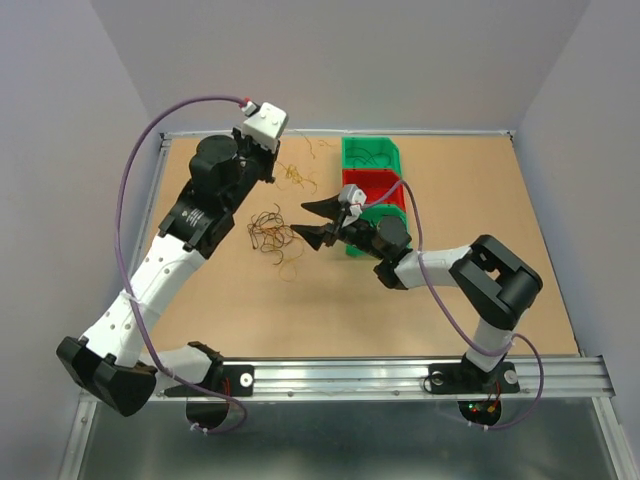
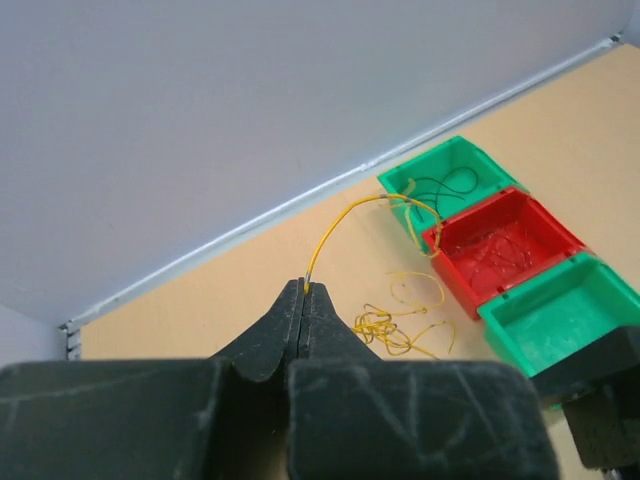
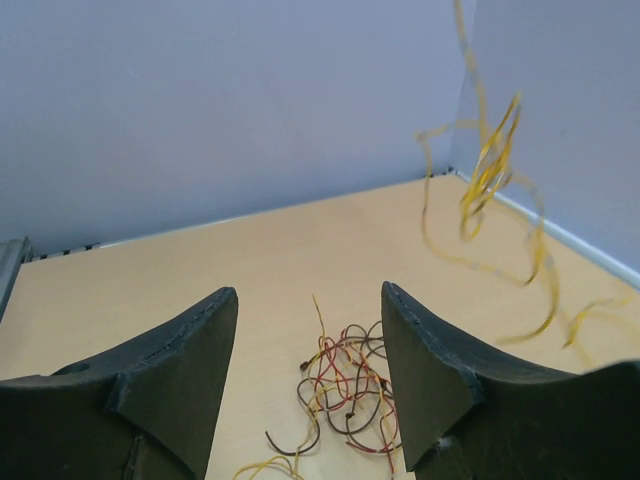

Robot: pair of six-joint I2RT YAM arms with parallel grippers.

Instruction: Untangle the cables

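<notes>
A tangle of dark brown, red and yellow cables (image 1: 272,232) lies on the table left of centre, and in the right wrist view this tangle (image 3: 350,385) sits just beyond my fingers. My right gripper (image 1: 298,220) (image 3: 308,290) stands open beside it with nothing between its jaws. My left gripper (image 1: 270,168) (image 2: 306,290) is shut on one yellow cable (image 2: 345,215) that arcs toward the bins. A loose bunch of yellow cables (image 1: 295,175) (image 2: 395,325) is near it; in the right wrist view yellow strands (image 3: 490,170) dangle in the air.
Three small bins stand in a row at the back right: a green bin (image 1: 370,152) (image 2: 450,185) with dark cables, a red bin (image 1: 372,185) (image 2: 505,245) with reddish cables, and a second green bin (image 1: 388,213) (image 2: 560,315). Grey walls enclose the table.
</notes>
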